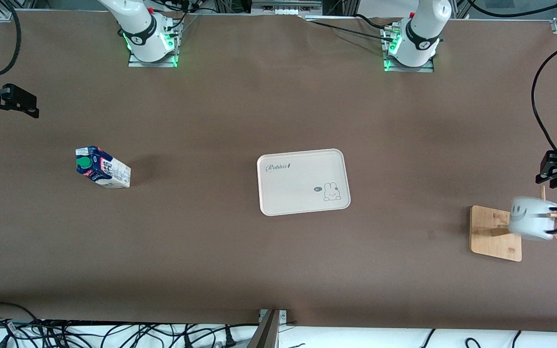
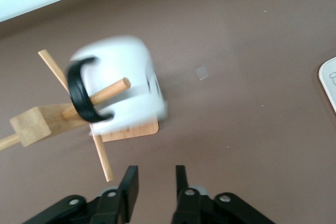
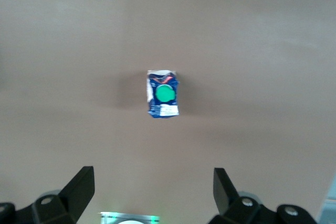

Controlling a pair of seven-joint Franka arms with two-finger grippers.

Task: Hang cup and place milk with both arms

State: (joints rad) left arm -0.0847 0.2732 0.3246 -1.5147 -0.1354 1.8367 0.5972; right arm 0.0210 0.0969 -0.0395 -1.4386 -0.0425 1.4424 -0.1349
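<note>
The cup [image 1: 532, 219], a white mug with a smiley face, hangs by its black loop handle on a peg of the wooden rack [image 1: 495, 235] at the left arm's end of the table; it looks blurred. In the left wrist view the cup [image 2: 123, 82] sits on the peg with the handle around it. My left gripper [image 1: 551, 175] is open and empty, up beside the rack, apart from the cup; its jaws [image 2: 156, 182] hold nothing. The milk [image 1: 102, 167] stands on the table toward the right arm's end. My right gripper [image 1: 20, 102] is open wide and empty, high over the table, with the milk [image 3: 163, 94] below it.
A cream tray [image 1: 302, 181] with a rabbit print lies in the middle of the table with nothing on it. The rack's pegs [image 2: 100, 153] stick out toward my left gripper. Cables lie along the table edge nearest the front camera.
</note>
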